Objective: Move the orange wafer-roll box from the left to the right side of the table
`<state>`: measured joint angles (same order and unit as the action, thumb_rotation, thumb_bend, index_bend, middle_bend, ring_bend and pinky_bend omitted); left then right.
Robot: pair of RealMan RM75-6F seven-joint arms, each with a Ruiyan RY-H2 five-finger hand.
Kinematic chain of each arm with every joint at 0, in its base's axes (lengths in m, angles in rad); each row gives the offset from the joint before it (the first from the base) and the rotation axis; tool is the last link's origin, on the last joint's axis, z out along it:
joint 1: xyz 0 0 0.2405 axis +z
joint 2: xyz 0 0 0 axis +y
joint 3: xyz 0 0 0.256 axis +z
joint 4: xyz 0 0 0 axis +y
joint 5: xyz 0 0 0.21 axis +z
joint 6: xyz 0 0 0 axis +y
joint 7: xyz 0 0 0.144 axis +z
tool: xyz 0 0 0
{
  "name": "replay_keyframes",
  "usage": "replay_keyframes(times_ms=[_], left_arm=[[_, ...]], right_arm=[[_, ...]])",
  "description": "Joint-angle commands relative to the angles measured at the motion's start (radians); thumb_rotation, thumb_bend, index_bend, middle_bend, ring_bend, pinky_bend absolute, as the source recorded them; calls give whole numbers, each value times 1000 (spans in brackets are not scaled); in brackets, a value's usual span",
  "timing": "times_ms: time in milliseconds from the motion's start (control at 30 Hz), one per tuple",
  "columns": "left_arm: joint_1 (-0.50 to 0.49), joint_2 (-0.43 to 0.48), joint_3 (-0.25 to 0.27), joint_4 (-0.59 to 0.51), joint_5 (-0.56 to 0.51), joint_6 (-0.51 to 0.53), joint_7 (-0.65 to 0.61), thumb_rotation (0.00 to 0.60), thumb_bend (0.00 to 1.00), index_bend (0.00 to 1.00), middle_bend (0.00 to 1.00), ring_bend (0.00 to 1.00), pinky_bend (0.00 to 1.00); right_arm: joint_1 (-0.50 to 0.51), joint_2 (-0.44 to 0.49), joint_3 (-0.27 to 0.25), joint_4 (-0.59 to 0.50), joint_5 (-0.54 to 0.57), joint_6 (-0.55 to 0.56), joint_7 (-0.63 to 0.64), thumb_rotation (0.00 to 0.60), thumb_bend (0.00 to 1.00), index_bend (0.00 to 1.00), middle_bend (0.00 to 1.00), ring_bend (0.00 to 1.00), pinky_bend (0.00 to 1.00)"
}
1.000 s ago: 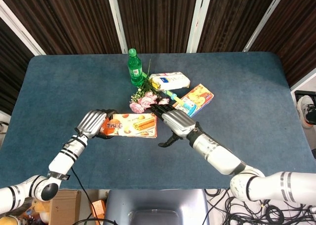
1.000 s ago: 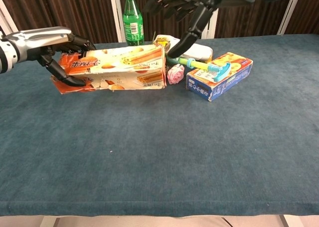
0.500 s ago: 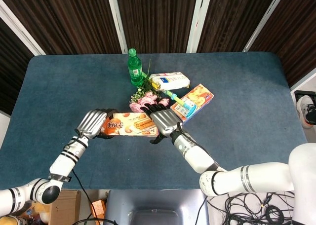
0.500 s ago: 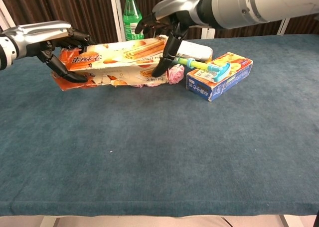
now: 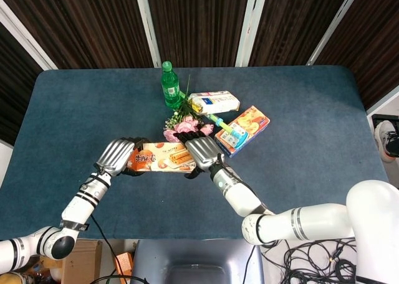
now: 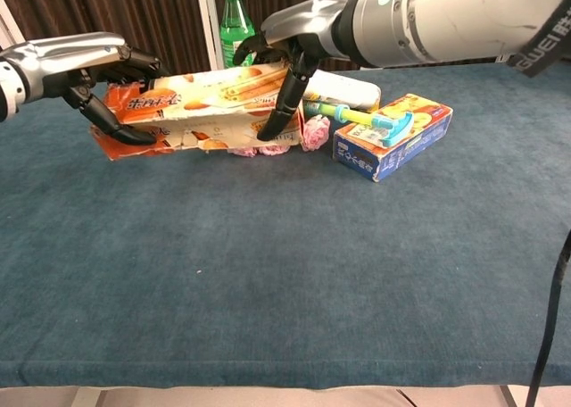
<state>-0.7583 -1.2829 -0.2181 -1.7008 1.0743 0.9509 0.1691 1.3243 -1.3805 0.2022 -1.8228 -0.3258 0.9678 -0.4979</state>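
Metal fingers of the left hand (image 6: pixel 85 63) wrap around the left end of the orange wafer-roll box (image 6: pixel 201 108), gripping it so the long carton hangs level above the blue table (image 6: pixel 285 273), lifted clear of the cloth. The right hand (image 6: pixel 290 32) covers the box's opposite end, its dark fingers curling down over the top and front face; whether that hold is firm I cannot tell, though it looks closed on the carton. With a hand at each end, this reads as a handover near the table's middle, the box being passed across because the left arm likely cannot reach the far right side. Just behind the right hand lies a cluster of pink flowers (image 5: pixel 181 127), partly hidden under the box in the chest view. Further back stand a green bottle (image 5: pixel 169 85) and a white packet (image 5: pixel 214 101). To the right rests a colourful box (image 6: pixel 394 137) with a toothbrush pack (image 6: pixel 357 117) across it, which leaves open cloth beyond for a landing spot.
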Motion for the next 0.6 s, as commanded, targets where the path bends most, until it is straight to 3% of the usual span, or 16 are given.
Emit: replay_keyframes(times_ms=[33, 200, 300, 367, 500, 600], left_arm=[[2, 2, 1, -3, 5, 1, -6, 600, 237, 652, 774, 766, 813], [5, 8, 0, -13, 15, -1, -28, 600, 238, 651, 773, 766, 815], [12, 14, 3, -11, 37, 3, -52, 600, 239, 591, 734, 734, 787], [19, 16, 4, -6, 58, 7, -81, 600, 239, 485, 641, 647, 713], [34, 49, 0, -6, 95, -26, -209, 600, 220, 161, 296, 289, 461], [41, 74, -5, 1, 127, -40, -283, 589, 201, 29, 120, 119, 306]], right_arm=[[-12, -17, 3, 10, -32, 20, 4, 600, 274, 525, 491, 473, 538], [-25, -39, 5, 20, -72, 45, 4, 600, 383, 764, 684, 680, 748], [-35, -42, 1, 21, -96, 42, 1, 600, 414, 824, 727, 724, 792], [-43, -41, -1, 21, -113, 43, 1, 600, 422, 836, 737, 733, 802], [-75, -40, -3, 16, -182, 60, 17, 600, 426, 849, 747, 744, 805], [-97, -28, 0, 13, -208, 55, 36, 600, 427, 849, 747, 745, 805]])
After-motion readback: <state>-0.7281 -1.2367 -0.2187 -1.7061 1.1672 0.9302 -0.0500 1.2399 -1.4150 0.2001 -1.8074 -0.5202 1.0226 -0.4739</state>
